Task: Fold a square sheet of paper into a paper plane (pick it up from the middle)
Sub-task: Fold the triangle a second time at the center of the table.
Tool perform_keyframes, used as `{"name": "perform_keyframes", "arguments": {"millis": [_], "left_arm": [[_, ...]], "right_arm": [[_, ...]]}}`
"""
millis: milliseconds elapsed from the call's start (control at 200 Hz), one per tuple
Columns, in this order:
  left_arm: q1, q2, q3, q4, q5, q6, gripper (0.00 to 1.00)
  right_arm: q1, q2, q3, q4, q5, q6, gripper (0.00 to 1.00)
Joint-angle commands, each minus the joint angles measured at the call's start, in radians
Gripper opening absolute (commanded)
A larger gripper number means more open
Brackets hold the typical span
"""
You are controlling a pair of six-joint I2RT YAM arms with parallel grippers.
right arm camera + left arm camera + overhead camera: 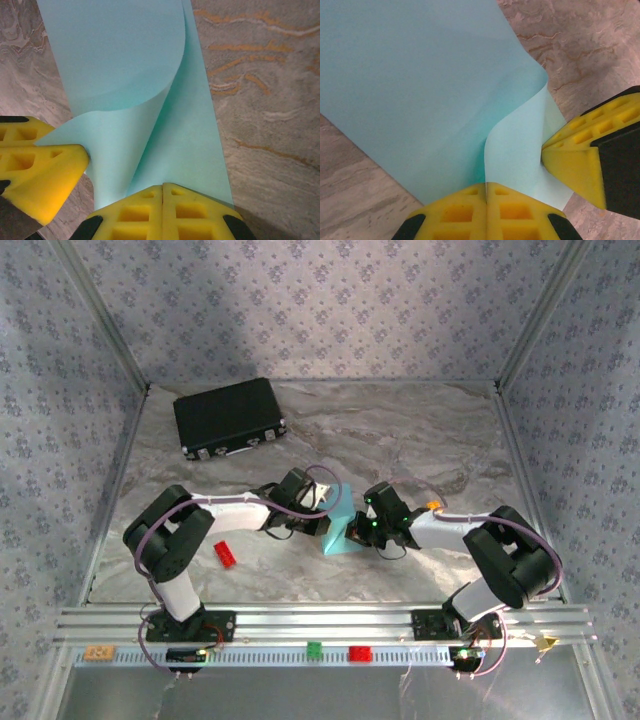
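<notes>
**Both pincers clamped on the half-rolled blue sheet at mid-table**

The square sheet of paper (pixel 338 530) sat at the middle of the table (pixel 440 440), between the two wrists, with one flap rolled over the rest in a soft curve that had not been pressed flat. Its long axis ran roughly from the near side toward the far wall, away from both pincers. The left gripper (pixel 486 189) had its yellow pads together on the sheet's left side at the foot of the curl. The right gripper (pixel 163 188) was likewise closed on the sheet's right side, just beside it. Neither arm was nearer, as each met the paper from its own side. I judged that creasing would mean pressing along that axis. The sheet touched the table. The red brick (pixel 224 554) lay left, and the black case (pixel 230 418) lay well apart.
</notes>
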Motion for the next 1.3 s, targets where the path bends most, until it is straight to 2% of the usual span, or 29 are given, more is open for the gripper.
{"name": "perform_keyframes", "arguments": {"millis": [0,1299], "left_arm": [[0.005,-0.011,0.011,-0.02,-0.017,0.021,0.0],[0.005,0.015,0.007,-0.009,-0.056,0.021,0.0]], "right_arm": [[-0.006,0.017,0.008,-0.063,0.026,-0.01,0.05],[-0.015,0.008,0.0,-0.07,0.02,-0.019,0.05]]}}
